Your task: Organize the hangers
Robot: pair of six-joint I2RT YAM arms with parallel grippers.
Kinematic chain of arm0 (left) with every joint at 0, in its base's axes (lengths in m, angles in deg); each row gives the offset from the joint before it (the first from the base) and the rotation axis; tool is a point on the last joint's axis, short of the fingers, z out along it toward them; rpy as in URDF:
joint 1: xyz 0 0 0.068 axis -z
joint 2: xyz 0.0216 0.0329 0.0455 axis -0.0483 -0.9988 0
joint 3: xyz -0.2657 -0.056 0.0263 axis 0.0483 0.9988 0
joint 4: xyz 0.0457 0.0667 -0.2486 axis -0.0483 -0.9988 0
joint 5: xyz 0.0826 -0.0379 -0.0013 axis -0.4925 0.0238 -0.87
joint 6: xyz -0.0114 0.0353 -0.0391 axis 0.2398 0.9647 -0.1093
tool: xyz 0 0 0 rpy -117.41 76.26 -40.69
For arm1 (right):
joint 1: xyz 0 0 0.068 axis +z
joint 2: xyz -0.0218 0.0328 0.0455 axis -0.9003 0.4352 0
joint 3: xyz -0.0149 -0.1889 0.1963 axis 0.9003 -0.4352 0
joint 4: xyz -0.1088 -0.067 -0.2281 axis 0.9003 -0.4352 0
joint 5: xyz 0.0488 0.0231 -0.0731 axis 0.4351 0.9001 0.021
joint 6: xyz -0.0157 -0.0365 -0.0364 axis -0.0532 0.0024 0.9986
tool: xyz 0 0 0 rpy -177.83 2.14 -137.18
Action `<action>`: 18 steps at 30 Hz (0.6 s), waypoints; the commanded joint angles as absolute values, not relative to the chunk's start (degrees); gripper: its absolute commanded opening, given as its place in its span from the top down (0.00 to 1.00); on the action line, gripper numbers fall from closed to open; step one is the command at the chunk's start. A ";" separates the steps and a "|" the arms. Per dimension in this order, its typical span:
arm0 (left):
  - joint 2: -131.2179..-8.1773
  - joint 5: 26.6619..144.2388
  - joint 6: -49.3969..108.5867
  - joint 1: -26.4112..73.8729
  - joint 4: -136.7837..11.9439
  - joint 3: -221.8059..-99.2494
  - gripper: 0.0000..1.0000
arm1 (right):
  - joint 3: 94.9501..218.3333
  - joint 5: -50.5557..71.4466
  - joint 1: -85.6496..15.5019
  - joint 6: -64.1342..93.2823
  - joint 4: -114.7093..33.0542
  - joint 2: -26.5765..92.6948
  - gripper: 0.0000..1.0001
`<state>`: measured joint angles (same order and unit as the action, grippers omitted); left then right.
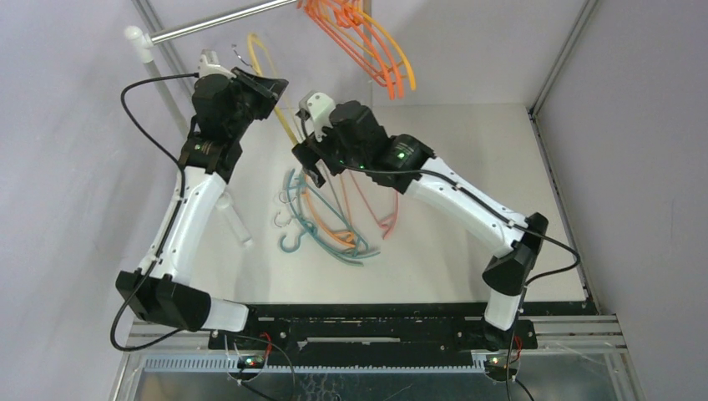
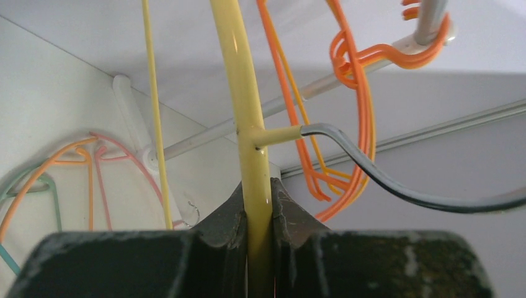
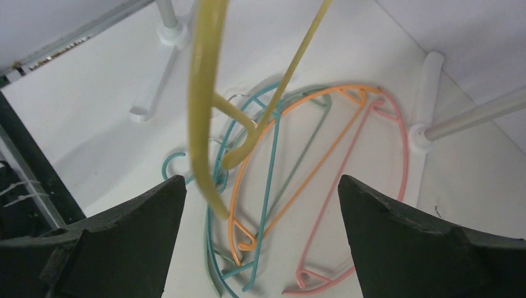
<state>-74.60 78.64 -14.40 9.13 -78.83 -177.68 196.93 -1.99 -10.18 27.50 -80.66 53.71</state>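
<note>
here, the left hand (image 2: 259, 198) is clamped on a yellow hanger (image 2: 242, 93), its two dark fingers pressed against the thick plastic stem just below the joint where the grey metal hook (image 2: 372, 180) branches off. the hanger is held upright in the air above the far left part of the bench (image 1: 467, 134), close to the left end of the silver rail (image 1: 217, 25) and its white post (image 1: 138, 38).

the right hand (image 3: 259, 183) hovers over the middle of the bench with its fingers spread wide apart and nothing gripped. in the right wrist view the lower end of the yellow hanger dangles in the gap between those fingers, touching neither.

below it, a loose pile of hangers (image 1: 330, 221) lies flat on the bench, a little left of centre. a teal hanger (image 3: 267, 186), an orange hanger (image 3: 335, 90) and a pink hanger (image 3: 403, 143) overlap one another there, with the pink one on the side toward the right edge and small hooks poking out toward the left edge.

a bunch of orange hangers (image 1: 367, 42) hangs from the rail above the far edge, packed close together and tilted toward the right.
</note>
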 commanded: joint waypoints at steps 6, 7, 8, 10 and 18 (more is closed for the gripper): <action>-69.26 78.78 -17.60 11.30 -77.18 -175.45 1.00 | 200.34 -13.35 -5.27 29.97 -77.11 55.35 0.00; -69.21 78.86 -17.68 11.69 -77.18 -175.46 1.00 | 200.40 -14.49 -5.04 30.15 -76.93 55.42 0.00; -69.13 78.86 -17.76 12.04 -77.18 -175.41 1.00 | 200.57 -15.03 -4.97 30.01 -76.89 55.47 0.00; -68.73 79.17 -18.08 12.49 -77.18 -175.07 1.00 | 200.75 -15.20 -4.88 29.60 -76.73 55.19 0.00; -66.24 79.59 -17.97 12.63 -76.92 -173.38 1.00 | 199.91 -15.30 -4.51 28.91 -77.23 55.93 0.97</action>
